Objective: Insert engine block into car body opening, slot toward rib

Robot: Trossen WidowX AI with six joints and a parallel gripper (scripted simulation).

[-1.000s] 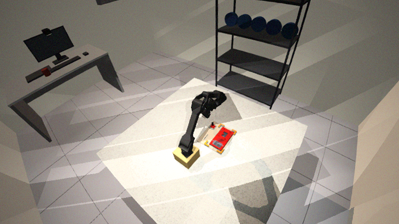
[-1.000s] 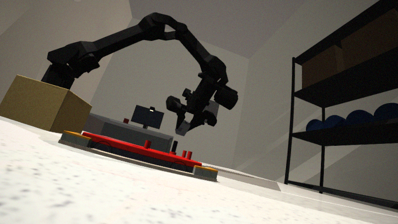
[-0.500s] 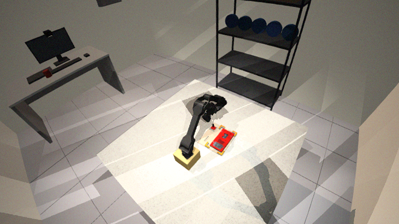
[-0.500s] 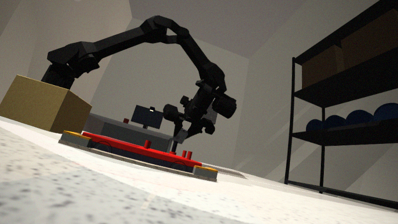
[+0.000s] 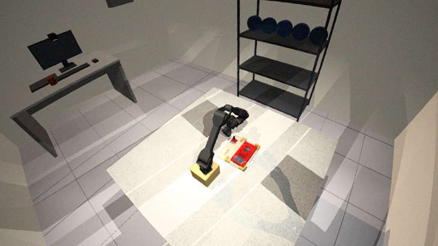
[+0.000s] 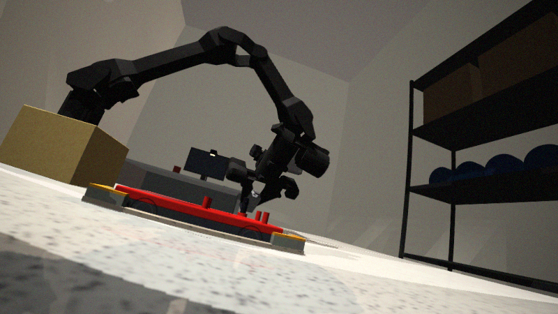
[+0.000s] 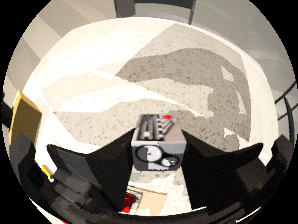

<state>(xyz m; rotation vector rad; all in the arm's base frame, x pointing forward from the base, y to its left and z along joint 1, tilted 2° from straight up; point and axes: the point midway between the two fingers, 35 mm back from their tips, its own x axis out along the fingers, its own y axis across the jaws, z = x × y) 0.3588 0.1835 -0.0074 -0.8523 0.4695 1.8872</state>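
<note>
My black parallel-jaw claw (image 7: 158, 163) is clamped partway shut on the small grey metal engine block (image 7: 158, 144), which sits between my fingers above the table top. The flat red car body (image 5: 244, 151) lies on its tan board with yellow corner blocks, near and right of the block. My arm rises from the tan box pedestal (image 5: 213, 177).

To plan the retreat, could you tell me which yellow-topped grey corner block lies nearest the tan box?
The yellow-topped grey corner block at the left in the exterior view, right beside the tan box; the others sit farther off.
</note>
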